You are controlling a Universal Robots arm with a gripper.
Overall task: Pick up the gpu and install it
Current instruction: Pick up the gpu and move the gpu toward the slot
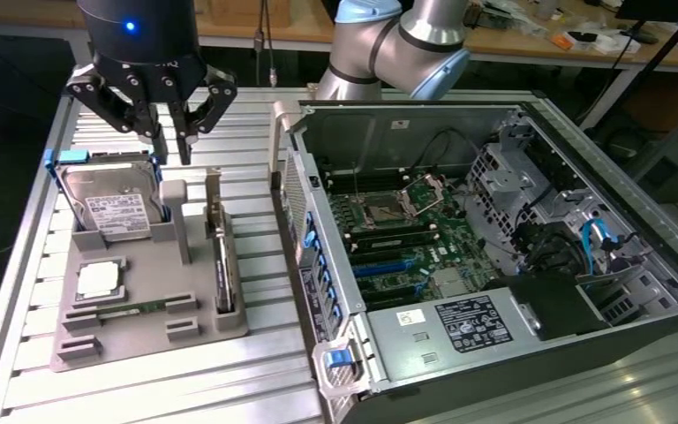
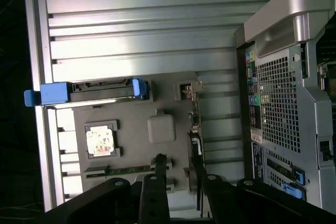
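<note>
The silver hard drive with a white label (image 1: 113, 210) stands at the left of the grey moulded holder (image 1: 139, 334). Above and to the right of it hangs the black gripper (image 1: 170, 150), its body cut off above, jaws spread and holding nothing. The gpu (image 1: 222, 265), a thin green card, stands on edge in the holder's right slot. It shows only edge-on, so its faces are hard to make out. In the wrist view a finger (image 2: 209, 195) hides one end of it. The open computer case (image 1: 410, 108) lies to the right.
</note>
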